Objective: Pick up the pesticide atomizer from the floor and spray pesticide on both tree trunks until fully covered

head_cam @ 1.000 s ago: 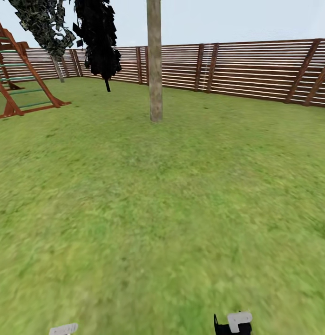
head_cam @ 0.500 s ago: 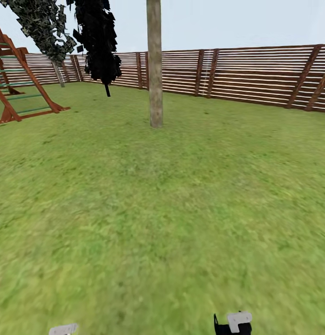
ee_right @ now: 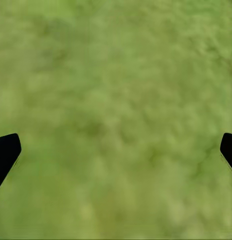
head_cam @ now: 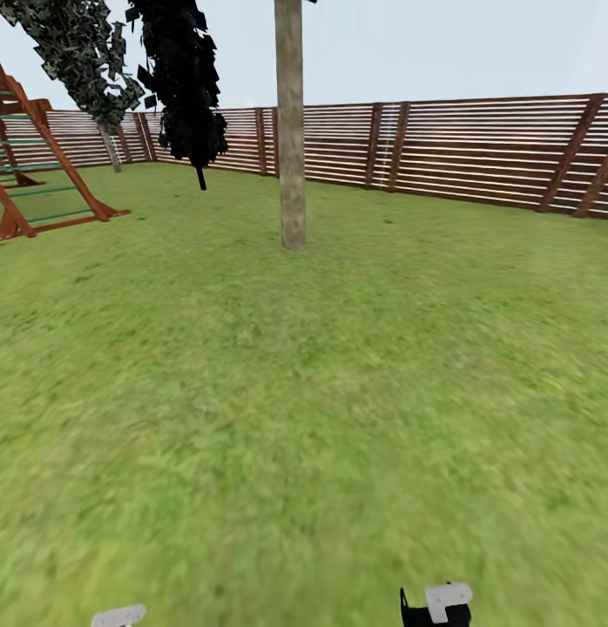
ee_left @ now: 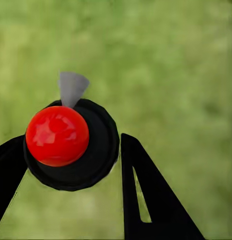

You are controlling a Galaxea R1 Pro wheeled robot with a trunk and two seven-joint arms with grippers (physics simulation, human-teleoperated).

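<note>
Slightly lower in the head view than a second ago, the tree trunk (head_cam: 292, 148) is seen, so an approach across the lawn (head_cam: 304, 392) is judged under way. The trunk's long axis is near vertical. The atomizer (ee_left: 71, 142) is clasped between the left jaws (ee_left: 71, 165), red cap toward the camera, grey nozzle pointing away over the grass. The right jaws (ee_right: 116, 150) are spread wide, holding nothing.

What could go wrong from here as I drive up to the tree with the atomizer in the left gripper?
1. The atomizer sits off to one side between the left gripper fingers, so it might slip while driving.
2. The tree trunk is far across the grass; spraying now would likely miss it.
3. The black-leaved tree and the wooden climbing frame stand left of the trunk; drifting left risks a collision.
</note>
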